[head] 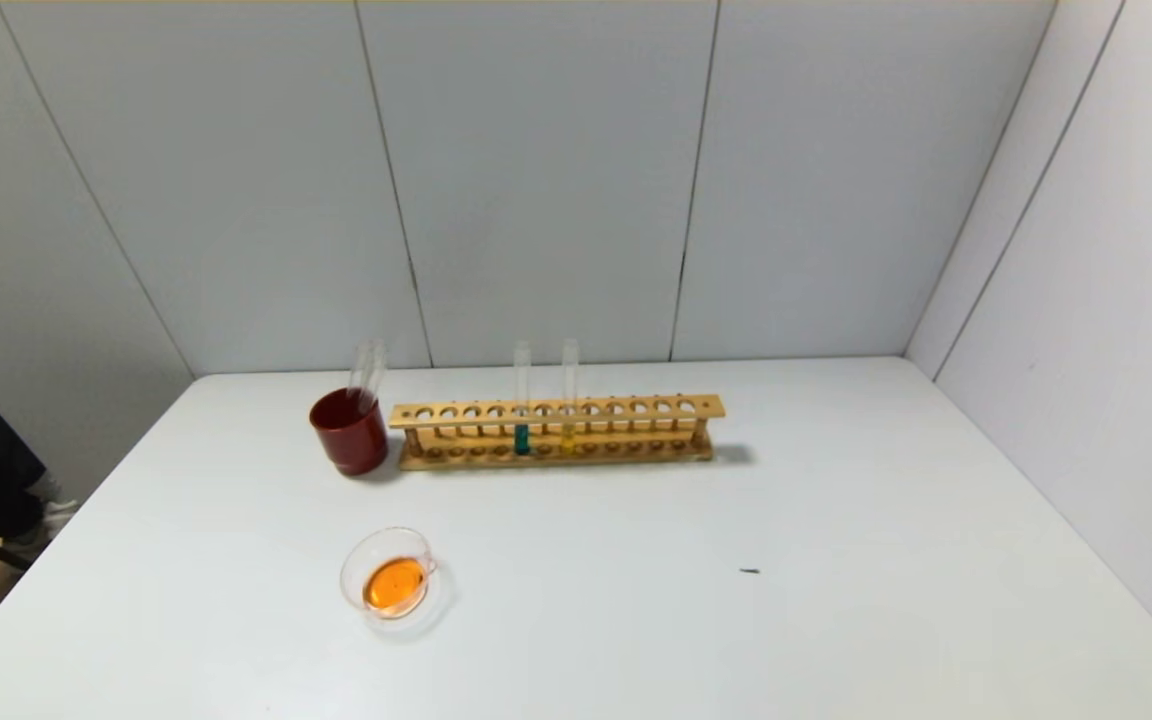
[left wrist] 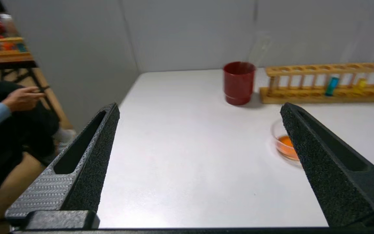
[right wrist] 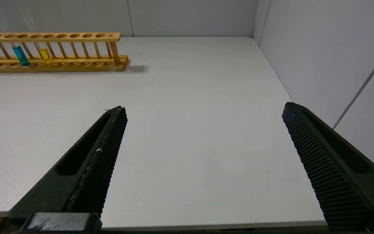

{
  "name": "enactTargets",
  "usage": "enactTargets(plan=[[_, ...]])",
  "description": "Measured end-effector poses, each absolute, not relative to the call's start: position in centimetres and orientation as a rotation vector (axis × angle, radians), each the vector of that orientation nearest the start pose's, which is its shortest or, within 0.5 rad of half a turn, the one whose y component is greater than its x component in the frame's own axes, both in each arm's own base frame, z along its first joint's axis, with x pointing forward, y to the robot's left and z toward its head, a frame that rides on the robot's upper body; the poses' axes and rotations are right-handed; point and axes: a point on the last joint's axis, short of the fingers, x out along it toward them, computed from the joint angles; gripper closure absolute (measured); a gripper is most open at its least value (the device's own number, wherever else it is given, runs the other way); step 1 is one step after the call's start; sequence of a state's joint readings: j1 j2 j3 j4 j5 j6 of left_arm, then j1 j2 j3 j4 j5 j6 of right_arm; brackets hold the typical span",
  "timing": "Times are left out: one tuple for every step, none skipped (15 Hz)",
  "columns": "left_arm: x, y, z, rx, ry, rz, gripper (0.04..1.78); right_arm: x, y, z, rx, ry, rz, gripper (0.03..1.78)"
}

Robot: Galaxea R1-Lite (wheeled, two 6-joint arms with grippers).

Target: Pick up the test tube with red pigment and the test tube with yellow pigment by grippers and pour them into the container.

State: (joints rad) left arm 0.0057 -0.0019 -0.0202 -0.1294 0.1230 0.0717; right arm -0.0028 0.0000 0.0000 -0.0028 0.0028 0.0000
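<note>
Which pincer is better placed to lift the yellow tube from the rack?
Judging by view alone, the right pincer: open, with bare table up to the yellow tube in the wooden rack. The left pincer, also open, is nearer the glass dish and red cup.

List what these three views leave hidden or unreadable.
- Head view: neither gripper shows; both sit below the frame edge.
- Left wrist view: left gripper finger covers part of the glass dish.
- Head view: empty tubes in the red cup are too faint to count.
- Right wrist view: rack is cut by the edge; the right gripper is open.
</note>
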Motion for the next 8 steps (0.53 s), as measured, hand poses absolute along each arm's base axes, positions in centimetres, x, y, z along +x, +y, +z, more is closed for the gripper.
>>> enactTargets(plan=[[-2.5, 0.1, 8.9, 0.048, -0.113, 0.073, 0.07, -2.3, 0.0, 7.6, 0.000, -0.003, 0.000, 0.06], [-2.4, 0.0, 8.3, 0.038, -0.058, 0.025, 0.07, -2.3, 0.0, 7.6, 0.000, -0.003, 0.000, 0.06], [-2.4, 0.0, 7.7, 0.034, 0.003, 0.005, 0.07, -2.3, 0.0, 7.6, 0.000, -0.003, -0.001, 0.06], [-2.4, 0.0, 7.5, 0.035, 0.034, 0.001, 0.07, -2.3, 0.0, 7.6, 0.001, -0.003, -0.001, 0.06], [-2.5, 0.0, 7.5, 0.035, 0.040, 0.000, 0.07, -2.3, 0.0, 7.6, 0.001, -0.003, -0.001, 0.06], [-2.5, 0.0, 7.5, 0.033, 0.040, 0.000, 0.07, -2.3, 0.0, 7.6, 0.001, -0.003, -0.001, 0.06], [-2.5, 0.0, 7.5, 0.031, 0.040, 0.000, 0.07, -2.3, 0.0, 7.6, 0.000, -0.003, -0.001, 0.06], [-2.5, 0.0, 7.6, 0.024, 0.034, 0.001, 0.07, -2.3, 0.0, 7.6, 0.000, -0.003, 0.000, 0.06]])
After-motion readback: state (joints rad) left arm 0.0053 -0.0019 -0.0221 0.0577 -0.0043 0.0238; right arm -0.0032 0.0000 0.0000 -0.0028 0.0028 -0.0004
